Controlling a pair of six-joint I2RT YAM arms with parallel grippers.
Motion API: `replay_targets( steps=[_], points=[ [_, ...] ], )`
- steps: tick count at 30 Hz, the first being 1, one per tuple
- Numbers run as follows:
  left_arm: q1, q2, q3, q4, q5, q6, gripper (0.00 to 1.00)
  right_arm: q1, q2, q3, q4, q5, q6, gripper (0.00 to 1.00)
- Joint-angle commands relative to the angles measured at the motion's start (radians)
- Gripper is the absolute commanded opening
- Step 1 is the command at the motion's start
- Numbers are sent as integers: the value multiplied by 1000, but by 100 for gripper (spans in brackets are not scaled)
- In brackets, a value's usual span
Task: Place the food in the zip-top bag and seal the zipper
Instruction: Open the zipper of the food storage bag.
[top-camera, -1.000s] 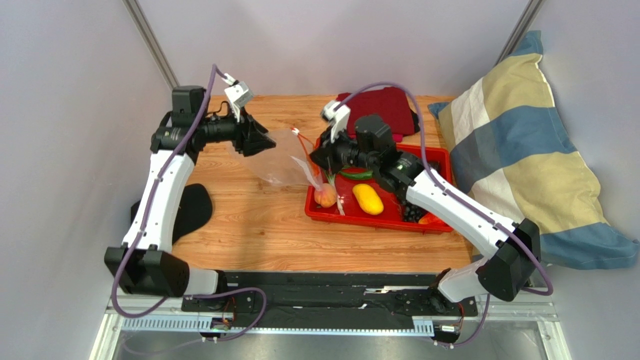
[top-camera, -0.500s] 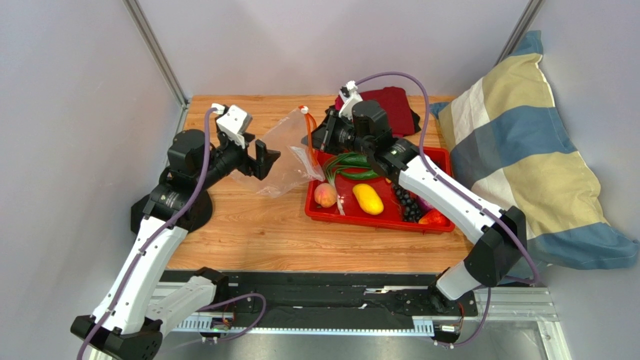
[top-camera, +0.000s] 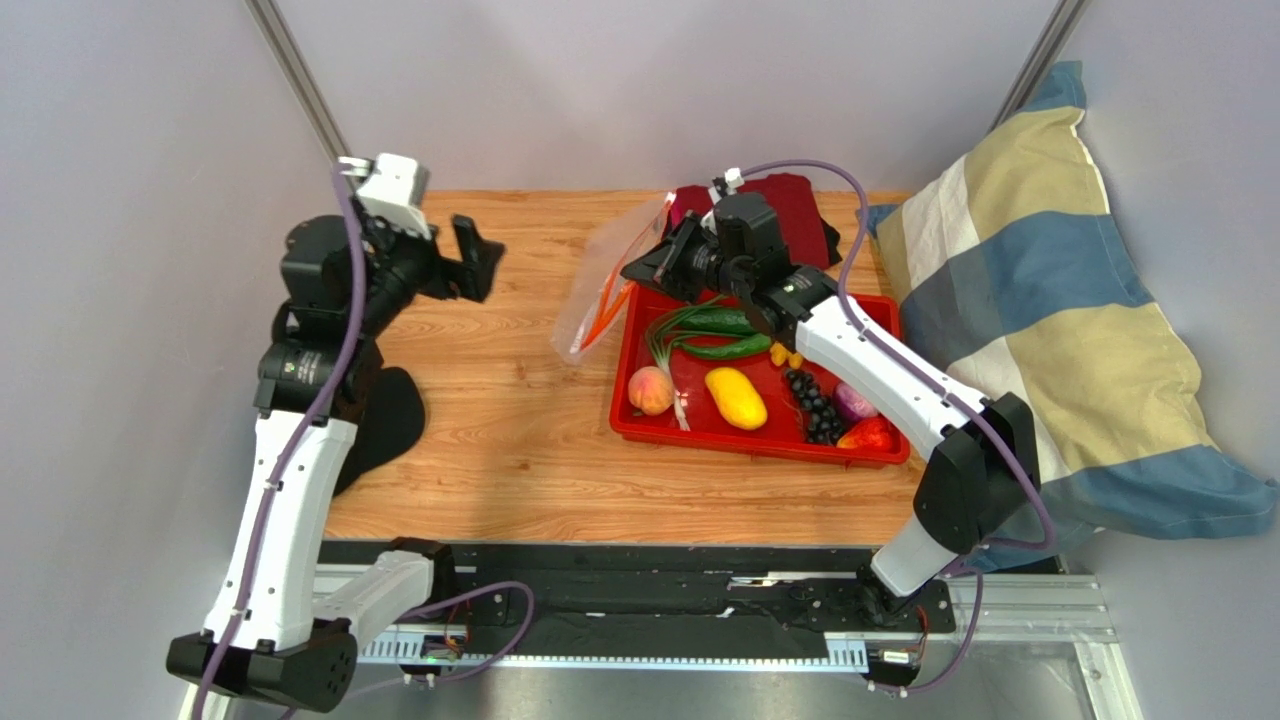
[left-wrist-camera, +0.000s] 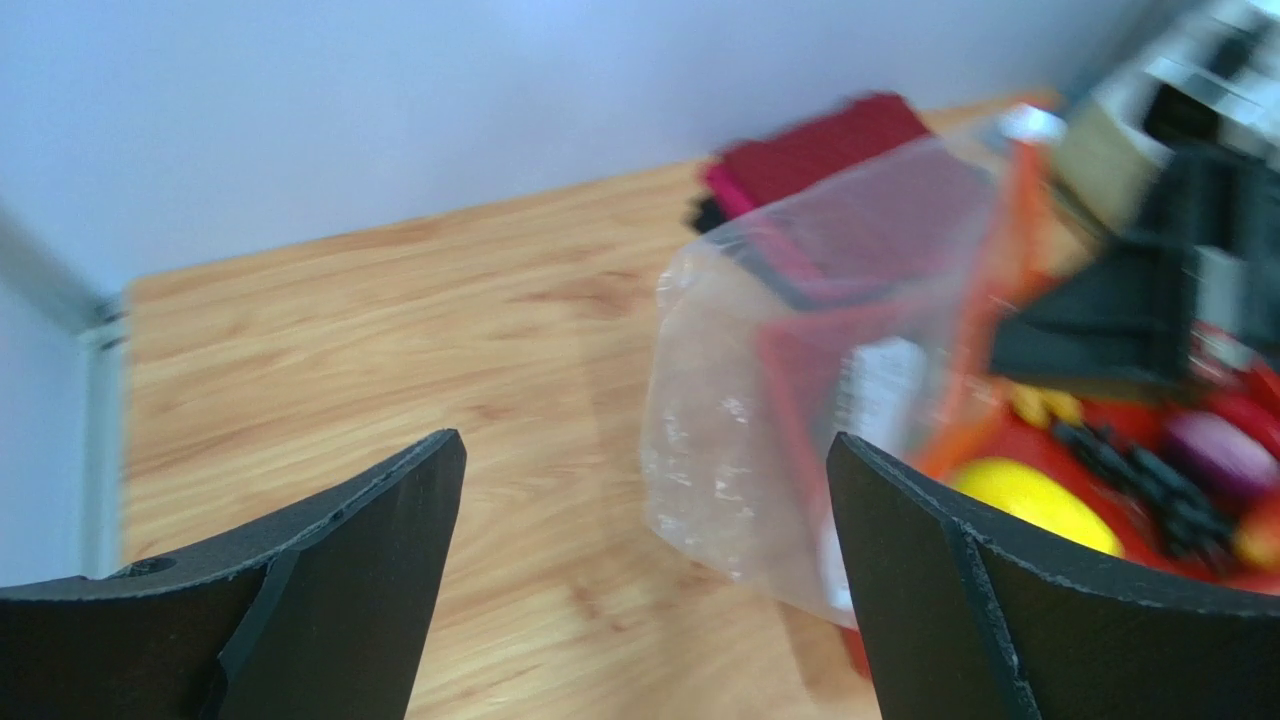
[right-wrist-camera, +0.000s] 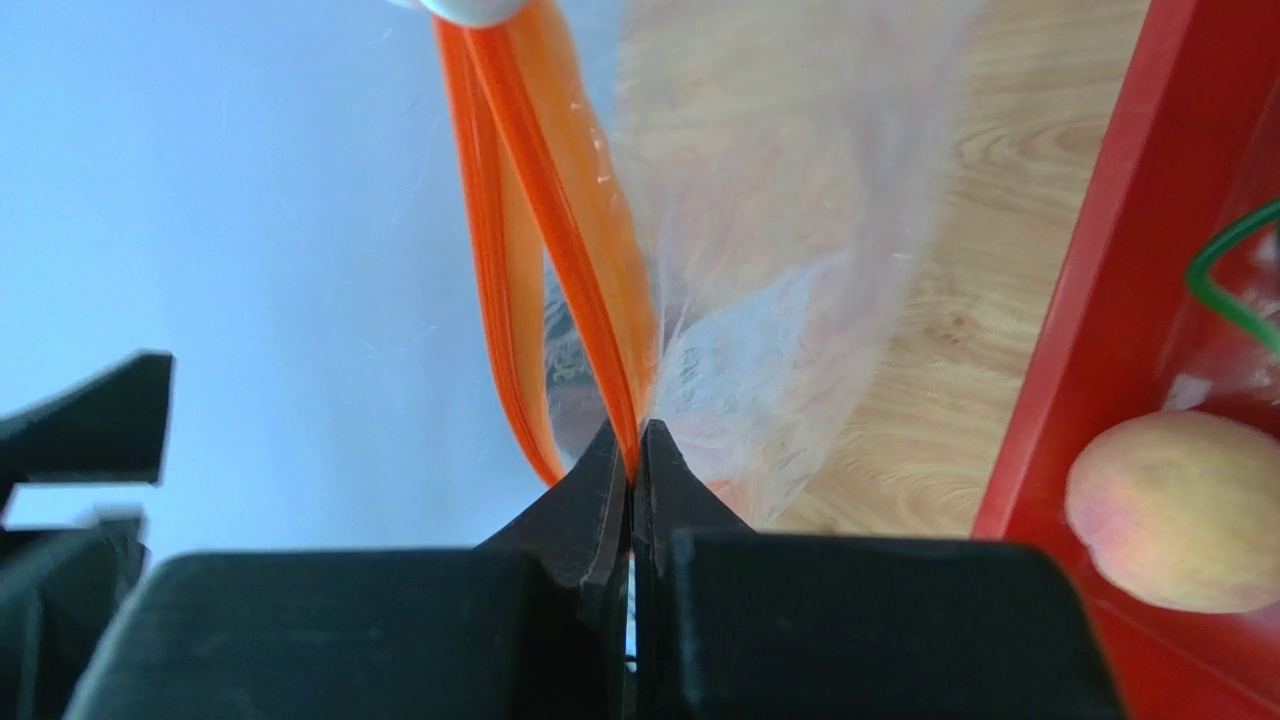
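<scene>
Clear bag (top-camera: 601, 293) hangs, seemingly empty, beside the red tray's (top-camera: 706, 435) left edge. My right pincer (right-wrist-camera: 633, 450) is pressed together on its orange zipper (right-wrist-camera: 579, 255). My left pincer (top-camera: 478, 263) is spread, holding nothing, well apart. The peach (top-camera: 651, 390) and other food lie in the tray. Best: my left catches the opposite lip to open the mouth.

An orange-red strip (right-wrist-camera: 564, 225) is seen along the clear crinkly plastic bag (left-wrist-camera: 721, 390); a rectangular plastic tray (top-camera: 721, 440) is coloured red; a fabric pillow (top-camera: 1037, 300) is striped blue, cream and yellow.
</scene>
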Motion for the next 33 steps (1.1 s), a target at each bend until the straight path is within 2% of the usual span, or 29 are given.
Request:
replay_targets(
  steps=[1,4,8,10,14,18,22,24,26,30,33],
  points=[
    [-218,3,-80,-18,110,72,99,7,44,22,42,-21,156,0],
    [-304,49,-100,-3,55,79,99,6,62,28,54,-37,202,0],
    [-335,132,-71,23,10,78,72,7,64,14,105,-72,213,0],
    [-335,164,-43,18,-14,69,65,10,58,14,107,-74,204,0],
    [-340,233,-17,14,-37,69,63,13,55,1,116,-78,203,0],
    [-373,253,-14,11,-60,86,65,15,59,-4,122,-80,211,0],
    [-424,278,-15,34,-171,157,65,20,73,-4,133,-92,231,0],
    [-453,298,1,29,-267,188,61,26,76,-6,139,-95,242,0],
    [-470,322,12,32,-310,216,49,29,76,-6,139,-97,242,0],
    [-472,364,38,-3,-418,245,41,29,70,-10,125,-95,237,0],
    [-473,362,34,-11,-428,270,40,27,64,-24,127,-95,230,0]
  ],
)
